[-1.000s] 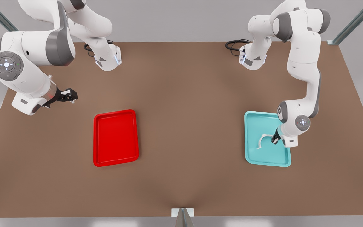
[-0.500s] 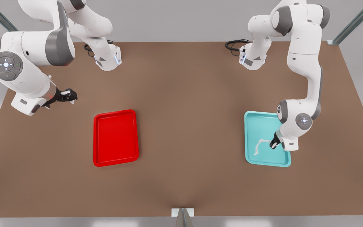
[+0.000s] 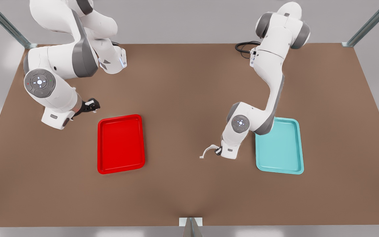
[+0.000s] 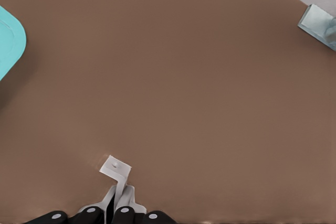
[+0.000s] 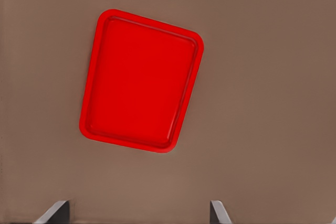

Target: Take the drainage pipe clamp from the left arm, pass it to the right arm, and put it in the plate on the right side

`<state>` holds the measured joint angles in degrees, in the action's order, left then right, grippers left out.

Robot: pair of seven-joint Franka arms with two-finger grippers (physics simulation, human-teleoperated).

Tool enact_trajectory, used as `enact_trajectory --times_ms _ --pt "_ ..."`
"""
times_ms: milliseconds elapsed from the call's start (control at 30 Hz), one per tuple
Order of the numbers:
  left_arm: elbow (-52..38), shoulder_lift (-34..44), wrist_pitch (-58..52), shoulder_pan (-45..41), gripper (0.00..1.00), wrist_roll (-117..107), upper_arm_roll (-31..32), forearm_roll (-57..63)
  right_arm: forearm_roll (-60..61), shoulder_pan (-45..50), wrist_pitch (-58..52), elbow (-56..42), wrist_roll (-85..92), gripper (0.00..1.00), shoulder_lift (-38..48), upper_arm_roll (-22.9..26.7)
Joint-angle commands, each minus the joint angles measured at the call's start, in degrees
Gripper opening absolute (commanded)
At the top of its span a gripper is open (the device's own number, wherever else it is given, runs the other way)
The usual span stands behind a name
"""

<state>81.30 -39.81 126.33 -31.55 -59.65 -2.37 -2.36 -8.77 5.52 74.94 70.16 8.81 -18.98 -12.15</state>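
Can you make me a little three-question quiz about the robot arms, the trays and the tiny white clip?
1. True or false: the white clip lies in the teal tray.
2. Which gripper holds the clip? A left gripper, B right gripper
3. Fill in: the red tray holds ____.

Key: 1 false, it hangs over the table between the trays. 2 A. 3 nothing.

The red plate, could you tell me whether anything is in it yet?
Empty: the plate shows bare red; the drainage pipe clamp is in the left gripper, above the table.
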Motion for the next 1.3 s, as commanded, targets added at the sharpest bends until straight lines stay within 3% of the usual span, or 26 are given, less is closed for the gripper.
enact_trajectory --times_ms 0,33,133,267,400,700,933,1267 --pt "-4.2 -2.2 -7.7 -2.5 0.21 -20.1 0.0 0.2 4.3 3.1 1.1 -0.4 6.1 1.0 -2.6 -0.1" --pt "-7.1 -4.0 -8.3 -4.0 0.21 -22.3 0.0 0.1 4.5 6.5 10.0 -0.4 17.2 1.0 -5.2 -0.2" --pt "-16.3 -8.3 -13.1 -6.1 0.21 -24.3 0.0 -0.2 5.7 9.8 25.1 0.2 24.7 1.0 -9.9 -2.1" --pt "-22.2 -10.9 -17.3 -6.5 0.21 -25.6 0.8 -0.3 5.4 12.4 31.9 1.4 40.9 1.0 -12.6 -2.1" --pt "-23.6 -11.9 -17.2 -6.7 0.21 -27.5 0.8 -0.3 5.5 14.5 37.5 2.3 43.0 1.0 -14.9 -2.2" --pt "-23.9 -12.1 -17.2 -7.1 0.21 -20.3 1.0 -0.3 -4.0 16.7 64.4 6.6 61.1 1.0 -18.7 -2.0" --pt "-24.0 -12.0 -17.1 -6.9 0.21 -18.8 1.5 -0.4 -4.2 16.8 66.0 11.4 74.1 1.0 -18.5 -2.7" --pt "-24.0 -12.0 -16.6 -6.9 0.21 -19.1 1.6 -0.4 -4.2 17.1 66.6 15.7 77.5 1.0 -18.9 -3.8"
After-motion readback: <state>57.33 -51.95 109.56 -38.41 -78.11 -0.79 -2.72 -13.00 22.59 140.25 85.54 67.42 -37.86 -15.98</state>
